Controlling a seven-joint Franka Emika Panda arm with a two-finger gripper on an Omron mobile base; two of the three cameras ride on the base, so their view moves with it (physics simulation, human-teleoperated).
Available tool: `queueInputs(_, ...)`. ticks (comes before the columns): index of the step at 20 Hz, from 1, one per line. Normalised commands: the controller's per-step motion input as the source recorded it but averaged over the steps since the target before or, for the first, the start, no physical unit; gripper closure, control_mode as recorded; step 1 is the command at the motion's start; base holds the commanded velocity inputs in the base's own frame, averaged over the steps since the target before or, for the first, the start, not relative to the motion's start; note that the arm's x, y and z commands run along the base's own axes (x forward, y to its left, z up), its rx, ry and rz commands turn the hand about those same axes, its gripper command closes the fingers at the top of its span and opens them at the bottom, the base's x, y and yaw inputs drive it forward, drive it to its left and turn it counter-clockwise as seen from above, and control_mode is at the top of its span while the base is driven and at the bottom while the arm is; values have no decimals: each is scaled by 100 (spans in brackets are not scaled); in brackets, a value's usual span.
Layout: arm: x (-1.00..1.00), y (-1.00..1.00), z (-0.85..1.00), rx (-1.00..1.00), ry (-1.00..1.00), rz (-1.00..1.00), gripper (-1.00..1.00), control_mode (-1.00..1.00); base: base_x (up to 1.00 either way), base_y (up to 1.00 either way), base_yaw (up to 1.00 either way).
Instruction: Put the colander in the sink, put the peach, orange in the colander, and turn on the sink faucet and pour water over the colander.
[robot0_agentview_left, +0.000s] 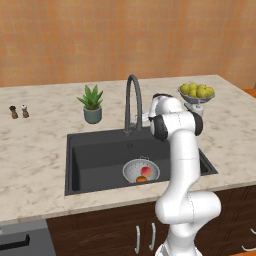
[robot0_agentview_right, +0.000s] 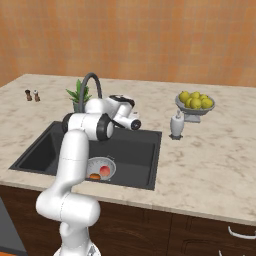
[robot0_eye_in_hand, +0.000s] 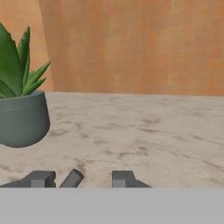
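The marble bench (robot0_agentview_left: 35, 150) carries everything, and the sink (robot0_agentview_left: 100, 162), a dark charcoal basin, is set into its middle. The white arm (robot0_agentview_left: 182, 165) rises at the sink's front right corner and bends back toward its rear rim. The sink faucet (robot0_agentview_left: 132, 102), a dark gooseneck, stands at the middle of that rear rim. A potted aloe (robot0_agentview_left: 92, 104) sits behind the sink to the faucet's left, and a stemmed bowl of yellow-green fruit (robot0_agentview_left: 197, 92) stands well to the sink's right rear. The colander (robot0_agentview_left: 134, 170) rests inside the sink near its front right, holding the peach (robot0_agentview_left: 145, 171) and, touching it, the orange (robot0_agentview_left: 141, 179). The end effector (robot0_eye_in_hand: 78, 179) hovers by the faucet's base; its fingertips (robot0_eye_in_hand: 42, 179) stand partly apart with a small grey lever (robot0_eye_in_hand: 71, 178) between them, though whether they grip it I cannot tell.
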Motion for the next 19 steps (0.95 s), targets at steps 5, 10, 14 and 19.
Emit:
queueInputs(5,3,-91,-32,0,0,0,100,-100,0,0,0)
queueInputs(10,2,-85,-36,0,0,0,100,-100,0,0,0)
queueInputs(14,0,-61,-11,0,0,0,100,-100,0,0,0)
queueInputs(19,0,-53,0,0,0,0,100,-100,0,0,0)
